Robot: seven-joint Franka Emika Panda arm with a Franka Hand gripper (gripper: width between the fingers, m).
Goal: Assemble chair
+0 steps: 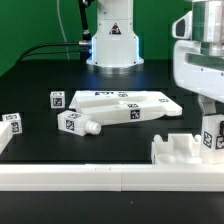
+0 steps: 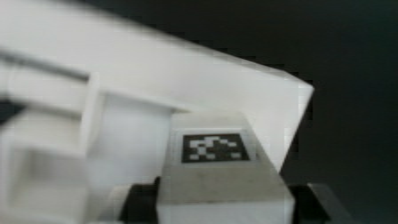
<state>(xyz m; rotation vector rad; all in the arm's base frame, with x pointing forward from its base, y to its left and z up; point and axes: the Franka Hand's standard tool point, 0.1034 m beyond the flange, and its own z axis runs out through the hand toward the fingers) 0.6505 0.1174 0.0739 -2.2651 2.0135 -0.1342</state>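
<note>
White plastic parts lie across the black table (image 1: pixel 30 70). By the exterior view's left edge sits a small tagged block (image 1: pixel 12 122), then a second block (image 1: pixel 57 100) and a pegged bar (image 1: pixel 82 124) near the middle, just in front of the marker board (image 1: pixel 150 103). The long plain rail (image 1: pixel 90 178) runs along the front edge. Toward the front right corner stands the seat frame (image 1: pixel 172 150).

At the far right the gripper (image 1: pixel 211 128) points straight down from a vertical wrist. Its fingers are clamped on the sides of an upright tagged part (image 1: pixel 212 140) that stands just beside the seat frame. The wrist view shows this part (image 2: pixel 214 148) filling the gap between the fingers (image 2: pixel 146 205), with the frame's wall (image 2: pixel 107 90) behind it.

The step in hand looks like setting down this part. The next move likely calls for a straight lift clear of the frame, with the part let go and left standing.
</note>
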